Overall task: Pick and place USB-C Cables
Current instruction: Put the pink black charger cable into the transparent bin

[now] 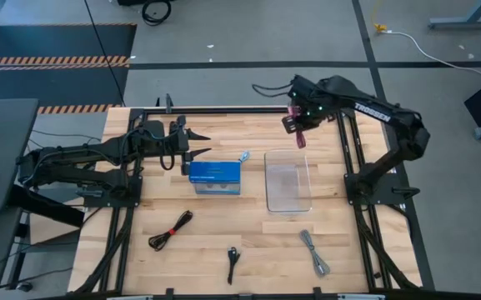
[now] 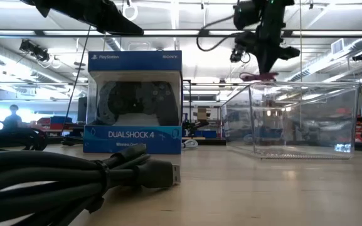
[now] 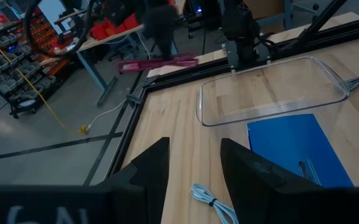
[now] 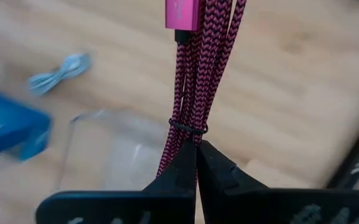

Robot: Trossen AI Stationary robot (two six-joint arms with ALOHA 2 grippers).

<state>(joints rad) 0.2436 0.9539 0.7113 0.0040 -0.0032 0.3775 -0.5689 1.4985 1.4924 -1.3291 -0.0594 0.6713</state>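
Observation:
My right gripper (image 1: 297, 127) is shut on the magenta-purple USB-C cable (image 4: 199, 68), a braided bundle, held in the air above the far end of the clear tray (image 1: 288, 181); the low view shows the cable (image 2: 259, 76) above the tray wall. My left gripper (image 1: 200, 142) hovers open, touching nothing, just beyond the far side of the blue box (image 1: 215, 177). Lying on the table are two black cables (image 1: 171, 231) (image 1: 232, 262), a grey cable (image 1: 313, 252) and a small pale-blue cable (image 1: 243, 156). My right gripper pinches the magenta bundle between its two fingertips just beside the thin black tie (image 4: 188, 128) that binds the strands. The bundle runs straight on from the fingertips, its magenta plug (image 4: 182, 14) at the far end. It is lifted clear, above the tray's far end.
The blue box stands upright left of the tray, with the pale-blue cable (image 3: 210, 199) at its far right corner. A black cable (image 2: 74, 179) lies close to the low camera. Dark frame rails run along the table's far edge and sides. Two black cables and a grey cable lie along the near half.

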